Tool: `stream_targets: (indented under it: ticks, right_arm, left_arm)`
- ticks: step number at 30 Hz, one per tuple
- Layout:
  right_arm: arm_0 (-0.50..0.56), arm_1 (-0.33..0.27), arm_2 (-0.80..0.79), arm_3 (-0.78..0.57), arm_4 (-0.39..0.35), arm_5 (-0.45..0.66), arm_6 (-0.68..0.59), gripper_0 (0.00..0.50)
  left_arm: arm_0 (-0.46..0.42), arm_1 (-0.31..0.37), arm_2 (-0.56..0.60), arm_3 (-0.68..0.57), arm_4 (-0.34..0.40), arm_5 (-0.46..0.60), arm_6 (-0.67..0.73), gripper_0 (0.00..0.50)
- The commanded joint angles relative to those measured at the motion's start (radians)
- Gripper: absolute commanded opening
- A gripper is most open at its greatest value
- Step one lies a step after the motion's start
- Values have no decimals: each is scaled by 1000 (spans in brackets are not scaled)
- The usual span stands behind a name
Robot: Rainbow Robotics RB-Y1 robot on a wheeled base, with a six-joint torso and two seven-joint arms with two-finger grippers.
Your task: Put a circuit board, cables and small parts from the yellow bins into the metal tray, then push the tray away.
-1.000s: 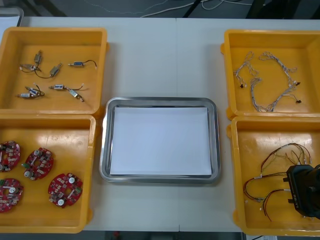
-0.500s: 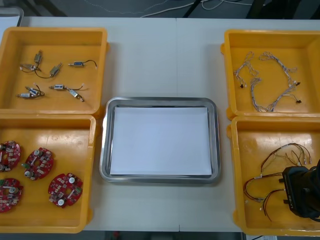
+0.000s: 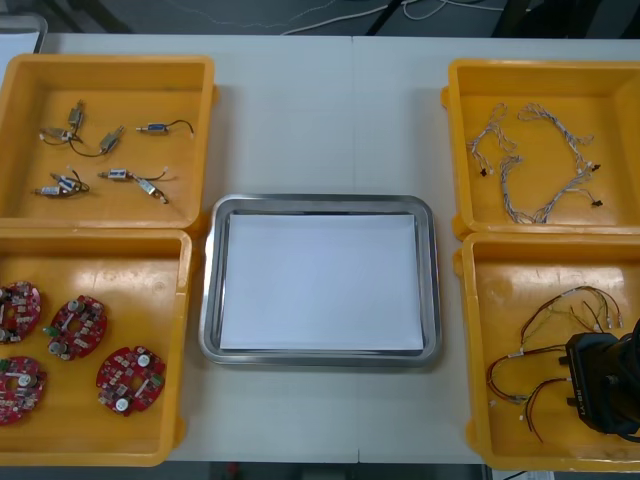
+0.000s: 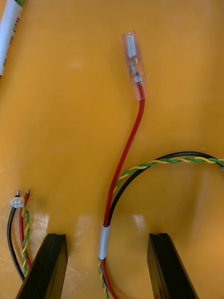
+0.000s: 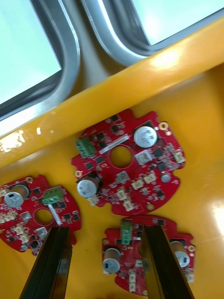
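Wide right claw (image 4: 107,239) straddles the soft, light cable (image 4: 125,156), probably best pinched at its white sleeve (image 4: 103,243); left claw (image 5: 106,230) hovers wide over circuit boards (image 5: 126,163).

Light table (image 3: 320,120), thin seam (image 3: 352,110) running front-to-back approx mid. Beyond far edge: dark floor (image 3: 150,15) w/ white cord (image 3: 335,18) snaking across it. Grey-rimmed obj (image 3: 22,30) at table's far left corner, can't ID.

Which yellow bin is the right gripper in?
The near right bin, holding red and yellow cables; the right gripper straddles one, open. The left gripper hangs open over circuit boards.
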Motion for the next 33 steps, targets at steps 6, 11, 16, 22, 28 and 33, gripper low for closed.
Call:
stream_targets:
  ticks: [6, 11, 16, 22, 28, 33]
  right_arm:
    - [10, 18, 24, 15, 10, -10, 24, 16]
    - [10, 18, 24, 15, 10, -10, 24, 0]
    - [10, 18, 24, 15, 10, -10, 24, 0]
    - [-30, -9, 9, -24, -5, 41, 88, 0]
    - [-51, -22, -39, -90, -54, 139, 94, 0]
    - [-66, -42, -67, -139, -88, 202, 113, 0]
  left_arm:
    - [-110, -39, -1, 11, 27, 11, -83, 437]
    - [-113, -57, -4, 13, 39, 11, -155, 435]
    - [-105, -73, -14, 19, 59, 11, -192, 435]
    - [-88, -83, -14, 31, 63, 8, -216, 435]
    - [-65, -83, -6, 68, 69, -25, -268, 436]
    - [-45, -83, 0, 86, 69, -55, -275, 435]
